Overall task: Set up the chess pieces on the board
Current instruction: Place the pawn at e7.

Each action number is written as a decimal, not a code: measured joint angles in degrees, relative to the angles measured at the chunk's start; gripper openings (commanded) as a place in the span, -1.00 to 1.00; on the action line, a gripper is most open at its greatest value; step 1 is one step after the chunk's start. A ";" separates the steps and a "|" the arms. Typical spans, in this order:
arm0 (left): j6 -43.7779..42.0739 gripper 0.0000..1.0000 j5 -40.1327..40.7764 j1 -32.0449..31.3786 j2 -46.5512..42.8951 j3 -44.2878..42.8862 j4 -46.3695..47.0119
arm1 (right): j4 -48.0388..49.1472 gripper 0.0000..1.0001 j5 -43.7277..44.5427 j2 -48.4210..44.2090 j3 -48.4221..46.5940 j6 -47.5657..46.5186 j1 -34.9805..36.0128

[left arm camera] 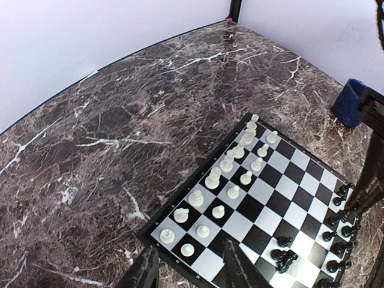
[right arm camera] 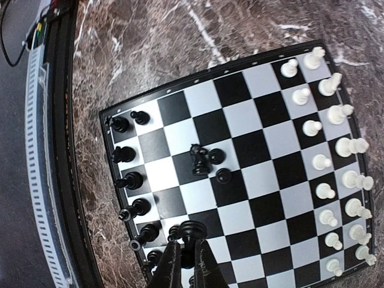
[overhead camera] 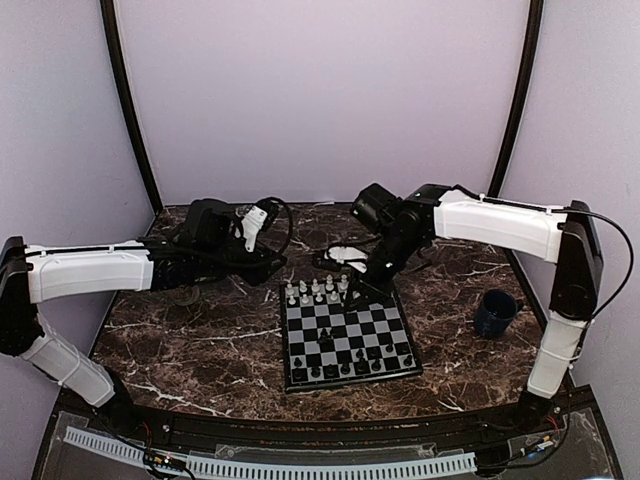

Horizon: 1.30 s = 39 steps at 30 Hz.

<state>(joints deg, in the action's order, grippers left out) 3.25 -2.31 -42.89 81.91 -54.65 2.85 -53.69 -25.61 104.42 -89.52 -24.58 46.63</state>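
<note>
While the right jaws are clamping a black piece point(right arm camera: 191, 228) above the board point(right arm camera: 240, 114), the left jaws are hanging apart.
The board is sitting on the desk point(overhead camera: 190, 340), white chess pieces point(right arm camera: 344, 146) lining its far edge, black chess pieces point(right arm camera: 132, 179) its near edge; open marble is lying leftward, a blue mug point(overhead camera: 494, 312) well apart rightward.

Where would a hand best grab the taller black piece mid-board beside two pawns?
Probably near its top, coming straight down. The taller black piece is tiny and slim, and two black pawns crowd one side, so the grip should close across its free sides.
</note>
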 measured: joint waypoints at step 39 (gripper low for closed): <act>1.29 -0.21 2.38 0.37 -2.23 4.85 3.10 | -3.45 -0.70 17.73 11.74 0.46 -5.66 14.10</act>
<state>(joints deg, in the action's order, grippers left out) 4.54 0.08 -42.52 79.68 -49.80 5.96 -57.14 -7.88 116.16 -89.06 -30.24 60.73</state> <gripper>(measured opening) 0.394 0.103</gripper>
